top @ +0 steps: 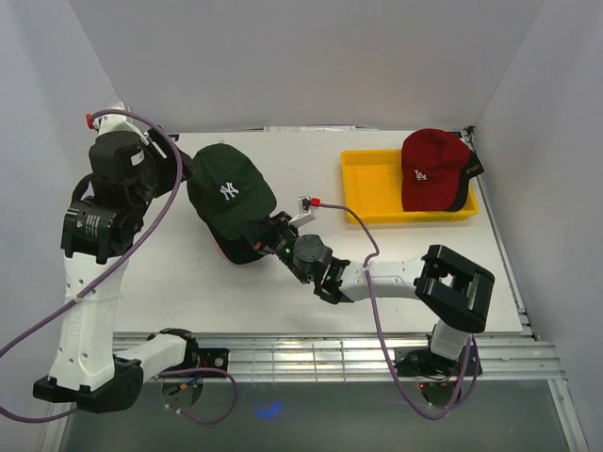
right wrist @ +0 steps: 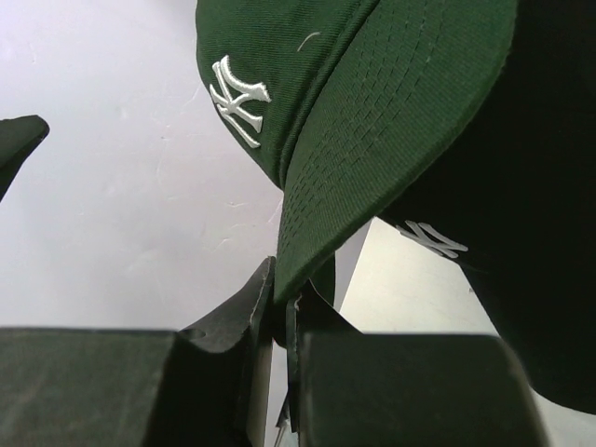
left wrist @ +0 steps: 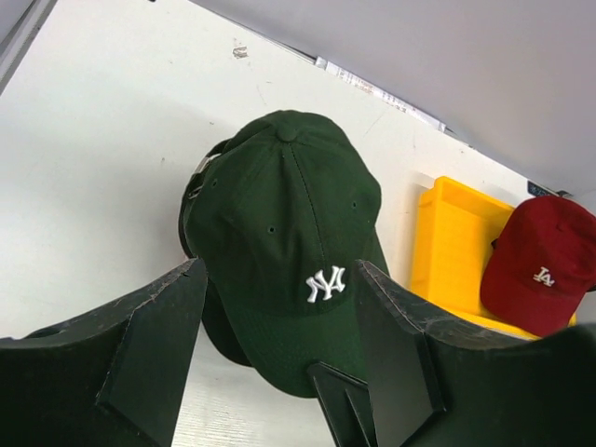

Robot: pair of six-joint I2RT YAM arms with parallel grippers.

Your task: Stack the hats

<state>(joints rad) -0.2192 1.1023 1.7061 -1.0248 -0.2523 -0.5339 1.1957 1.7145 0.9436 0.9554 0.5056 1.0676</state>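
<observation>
Right tool (right wrist: 279, 312) pinches green cap (top: 229, 188) brim

Single green cap, stitched fabric with curved brim, tops one black cap (right wrist: 521, 279), left on the surface (top: 188, 292). Left tool (left wrist: 279, 289) gapes above. One red cap (top: 429, 168) sits in one yellow tray (top: 367, 179).

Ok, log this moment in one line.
right gripper: shut on green cap brim | left gripper: open, near it | red cap: in yellow tray

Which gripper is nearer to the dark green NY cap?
Right. The right gripper is shut on the brim of the dark green NY cap. The left gripper is open and apart from the cap, which shows between its fingers.
</observation>
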